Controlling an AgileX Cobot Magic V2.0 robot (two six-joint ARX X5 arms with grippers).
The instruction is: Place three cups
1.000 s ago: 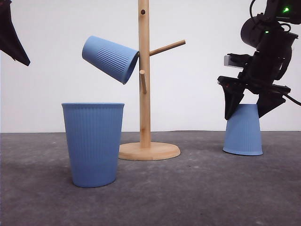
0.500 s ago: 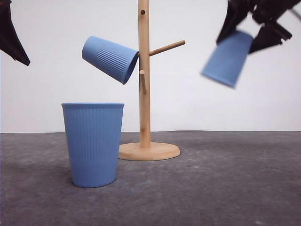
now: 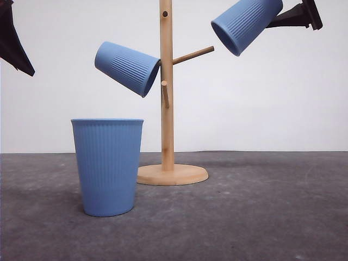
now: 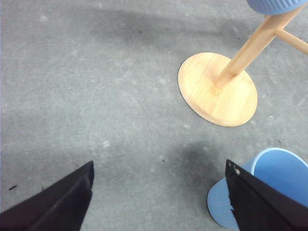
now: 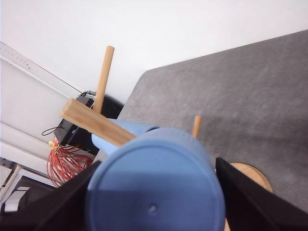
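1. on my front view the right gripper [image 3: 283, 17] sits high at the upper right, clamped on a light-blue cup [image 3: 246, 23] that is tilted with its open mouth pointing down and toward the wooden rack [image 3: 167, 87].
2. the mouth of that held cup is just above and beside the tip of the rack's upper right peg [image 3: 193, 55]; i cannot tell whether rim and peg touch.
3. through the right wrist view i see the flat base of the held cup [image 5: 156, 197] between the two dark fingers [image 5: 250, 202], with the rack's post and pegs beyond it.
4. a second cup [image 3: 128, 68] hangs on the rack's left side, tilted, its mouth against the post and its base pointing up and to the left.
5. the third cup [image 3: 107, 166] stands upright on the grey bench [image 3: 255, 217], mouth up, to the left of the rack's round base [image 3: 173, 174] and nearer my camera.
6. the left gripper [image 4: 159, 202] hovers above the bench with its fingers spread wide and nothing between them; in its wrist view the upright cup [image 4: 269, 178] lies partly behind one finger [image 4: 260, 202].
7. in the front view i catch just a dark part of the left gripper at the upper left edge, well apart from the cups.
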